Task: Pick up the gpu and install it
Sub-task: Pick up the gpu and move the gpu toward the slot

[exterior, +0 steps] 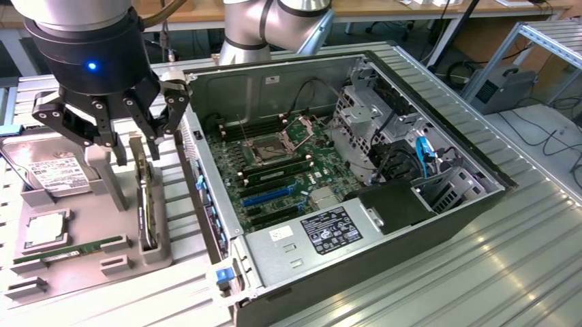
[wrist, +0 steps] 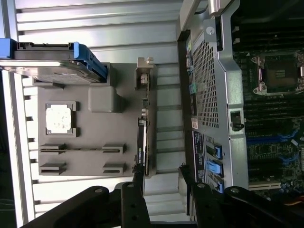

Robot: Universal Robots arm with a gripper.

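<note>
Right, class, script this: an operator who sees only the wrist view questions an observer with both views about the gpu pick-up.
Operator: Is the gripper down on the gpu?
Observer: No, it hangs open above the card's top edge. The card stands on edge in the grey holder.
Operator: What lies beyond the motherboard?
Observer: A silver drive cage, with a blue cable beside it.

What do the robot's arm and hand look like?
The hand is black, with a chunky round body, jointed fingers and a little glowing blue light. The arm is made of silvery-grey tubes with rounded joints.
</note>
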